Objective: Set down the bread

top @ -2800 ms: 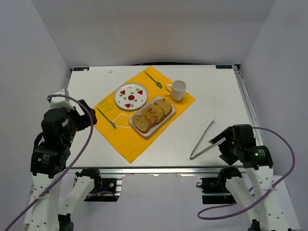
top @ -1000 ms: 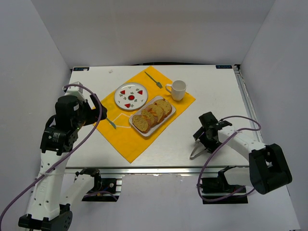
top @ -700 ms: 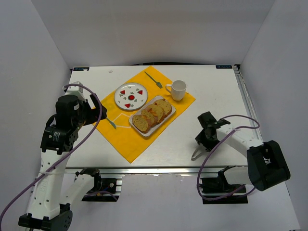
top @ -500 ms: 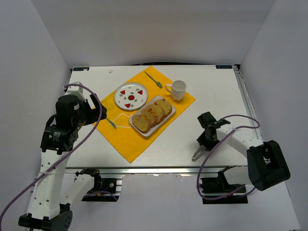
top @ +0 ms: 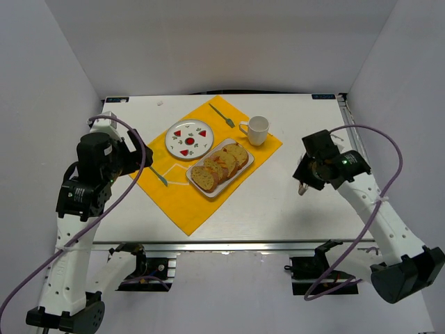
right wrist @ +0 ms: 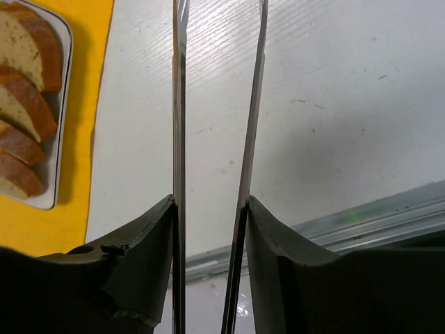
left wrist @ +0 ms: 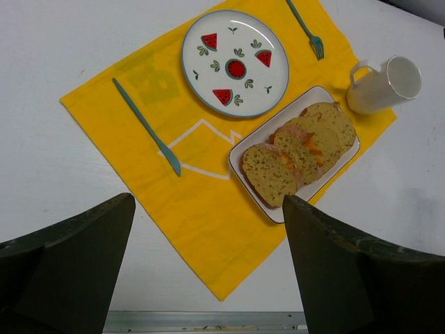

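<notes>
The bread (top: 202, 179), taken here as the end slice of the row nearest the arms and the only one showing its whole face, lay on the white tray (top: 245, 167). It was an oval, porous, golden crumb ringed by darker crust, leaning face-up against the next of the overlapped slices (top: 228, 161). Its long axis seemed to run across the tray's width, while the row itself followed the tray's length, slanting from near-left to far-right in the overhead view. The right tool (right wrist: 211, 209) hung over the bare tabletop (top: 306, 132), well to the right of the tray and apart from the bread. It was closed partway on a pair of thin metal tongs (right wrist: 179, 104), its dark fingers (right wrist: 149, 250) pressing the outsides of the two shiny arms. These ran nearly parallel with a gap between them. The left tool (left wrist: 207, 202) hovered to the left of the tray, its blunt black fingers spread wide with nothing between them. The tray was a glossy rectangle with rounded corners on a yellow cloth placemat (top: 181, 202). A round plate (top: 189, 139) painted with watermelon wedges lay just beyond the tray on the left. A white mug (top: 256, 130) stood past its far end, a teal fork (top: 222, 115) farther back, and a teal knife (top: 154, 171) to its left.
</notes>
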### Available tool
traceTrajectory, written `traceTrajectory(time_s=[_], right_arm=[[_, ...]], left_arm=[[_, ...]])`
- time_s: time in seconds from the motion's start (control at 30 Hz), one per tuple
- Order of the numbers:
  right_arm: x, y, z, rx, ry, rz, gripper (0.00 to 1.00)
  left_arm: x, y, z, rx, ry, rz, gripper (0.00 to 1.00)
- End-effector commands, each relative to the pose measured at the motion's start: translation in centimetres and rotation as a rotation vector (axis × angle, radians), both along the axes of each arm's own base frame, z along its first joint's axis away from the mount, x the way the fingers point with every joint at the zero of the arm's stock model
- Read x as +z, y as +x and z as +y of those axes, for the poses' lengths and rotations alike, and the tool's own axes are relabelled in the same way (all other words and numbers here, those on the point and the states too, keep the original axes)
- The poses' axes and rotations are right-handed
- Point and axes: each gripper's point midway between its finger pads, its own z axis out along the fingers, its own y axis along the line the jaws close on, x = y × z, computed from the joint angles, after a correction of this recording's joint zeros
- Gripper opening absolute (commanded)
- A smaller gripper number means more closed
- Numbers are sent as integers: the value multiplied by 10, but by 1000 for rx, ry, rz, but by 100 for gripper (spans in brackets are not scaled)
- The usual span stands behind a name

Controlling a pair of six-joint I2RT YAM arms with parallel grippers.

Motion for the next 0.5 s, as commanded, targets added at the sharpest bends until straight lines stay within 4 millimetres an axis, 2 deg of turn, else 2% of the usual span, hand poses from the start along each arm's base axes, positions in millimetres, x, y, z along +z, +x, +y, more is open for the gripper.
traceTrajectory(time_s=[0.0, 0.1, 0.23, 0.33, 0.47], right_arm=[[23, -28, -14, 97, -69, 54, 48], [43, -29, -14, 121, -69, 32, 50], [61, -29, -21, 139, -108, 17, 52], [70, -29, -19, 151, -90, -11, 52], [70, -24, -10, 199, -75, -13, 52]], left_arm=[[24, 4, 2, 11, 4, -73, 98], [24, 6, 2, 13, 1, -78, 98], [24, 8, 3, 21, 0, -79, 98], [24, 10, 3, 24, 5, -75, 98], [26, 13, 4, 29, 12, -71, 98]])
